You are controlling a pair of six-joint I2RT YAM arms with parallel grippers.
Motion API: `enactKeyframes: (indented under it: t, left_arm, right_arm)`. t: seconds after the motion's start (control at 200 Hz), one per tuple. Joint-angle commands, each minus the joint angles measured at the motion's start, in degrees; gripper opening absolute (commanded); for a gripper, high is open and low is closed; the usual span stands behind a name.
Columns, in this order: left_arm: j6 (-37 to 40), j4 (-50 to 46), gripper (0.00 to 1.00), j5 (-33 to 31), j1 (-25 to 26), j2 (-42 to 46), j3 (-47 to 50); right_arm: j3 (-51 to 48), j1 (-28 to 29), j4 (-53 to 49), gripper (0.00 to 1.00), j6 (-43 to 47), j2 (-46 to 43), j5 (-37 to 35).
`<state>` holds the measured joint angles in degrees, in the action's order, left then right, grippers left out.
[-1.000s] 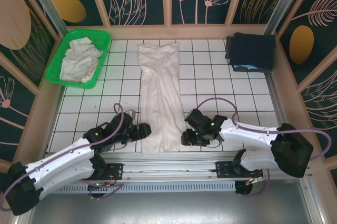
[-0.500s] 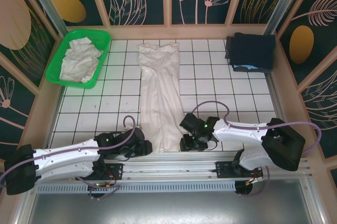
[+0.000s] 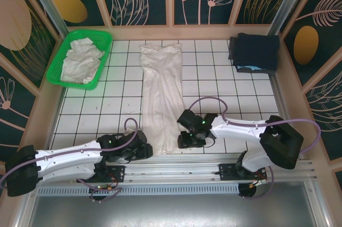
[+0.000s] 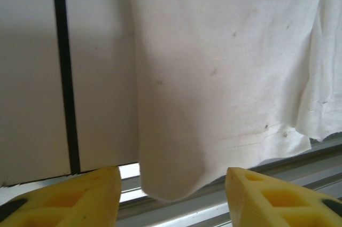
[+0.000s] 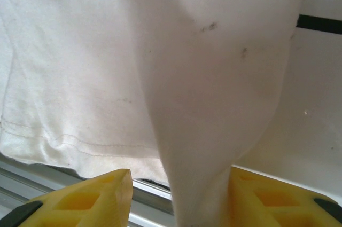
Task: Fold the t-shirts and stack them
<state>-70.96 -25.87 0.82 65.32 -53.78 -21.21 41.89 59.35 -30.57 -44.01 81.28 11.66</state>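
White and looking limp and light, the t-shirt (image 3: 160, 93) is lying as a long folded strip down the tiled table (image 3: 235, 104), its near hem corners sitting between the parted, unpinching jaws of the left gripper (image 4: 171, 195) and right gripper (image 5: 179, 195), probably the best holds.

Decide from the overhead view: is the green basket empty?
No, the green basket at the far left holds crumpled white shirts.

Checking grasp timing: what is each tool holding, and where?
Nothing yet: the left tool and right tool stand open, each straddling a near hem corner of the t-shirt, not clamped.
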Motion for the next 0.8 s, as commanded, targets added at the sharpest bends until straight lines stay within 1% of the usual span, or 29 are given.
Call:
enactKeyframes:
  t: [0.0,0.05,0.08,0.145,0.205,0.26,0.295,0.315,0.36,0.425,0.48,0.555,0.596,0.651,0.706,0.796]
  left_arm:
    - [0.1,4.04,0.47,0.09,0.28,-1.13,0.07]
    - [0.11,4.83,0.42,0.27,0.29,-1.49,0.41]
    - [0.22,4.74,0.36,0.22,0.23,-1.59,0.42]
    - [0.27,3.54,0.25,-0.45,0.31,-0.98,0.32]
    - [0.05,2.32,0.18,-1.59,0.24,0.82,-0.12]
    - [0.07,0.94,0.12,-3.15,0.2,3.43,-0.92]
    - [-0.12,-0.21,0.06,-4.5,0.2,5.32,-1.55]
    - [-0.14,-0.7,0.0,-5.21,0.17,6.41,-1.9]
    - [-0.25,-1.79,0.0,-7.11,0.18,8.58,-2.78]
    - [-0.36,-3.0,0.0,-10.22,0.13,10.84,-4.26]
    - [0.38,-3.73,0.0,-12.73,-0.14,11.53,-5.97]
    - [2.88,-4.04,0.0,-15.08,-2.01,10.35,-8.52]
    - [5.19,-3.38,0.0,-14.56,-4.59,8.66,-9.76]
    - [9.34,-1.79,0.0,-12.65,-9.58,5.31,-11.59]
    - [13.56,-0.41,0.0,-12.41,-14.48,1.84,-13.85]
    - [20.32,4.15,0.0,-10.67,-22.5,-3.29,-17.14]
  right_arm:
    - [0.1,-0.2,-1.67,0.47,0.51,0.21,-1.11]
    - [-0.01,-0.22,-1.76,0.46,0.4,-0.18,-1.03]
    - [-0.06,-0.21,-2.04,0.46,0.33,-0.41,-1.16]
    - [-0.27,-0.2,-2.77,0.41,0.19,-0.92,-1.67]
    - [-0.23,-0.2,-3.29,0.35,0.15,-1.21,-1.85]
    - [0.41,-0.2,-3.71,0.25,0.09,-1.46,-1.76]
    - [1.08,-0.2,-4.12,0.2,0.28,-1.56,-1.73]
    - [1.64,-0.2,-4.4,0.17,0.46,-1.68,-1.89]
    - [3.19,-0.27,-5.35,0.08,0.75,-1.79,-2.29]
    - [6.28,-0.67,-7.34,0.0,1.66,-1.66,-3.65]
    - [9.06,-1.5,-8.72,0.0,2.67,-1.55,-4.53]
    - [13.05,-3.59,-9.93,0.0,4.57,-1.16,-5.4]
    - [15.07,-4.97,-9.85,0.0,5.78,-0.92,-5.85]
    - [17.21,-7.38,-8.54,0.0,7.86,-0.22,-5.53]
    - [18.57,-9.98,-6.46,0.0,9.91,1.0,-4.86]
    - [21.0,-13.72,-2.85,0.0,13.32,5.17,-4.72]
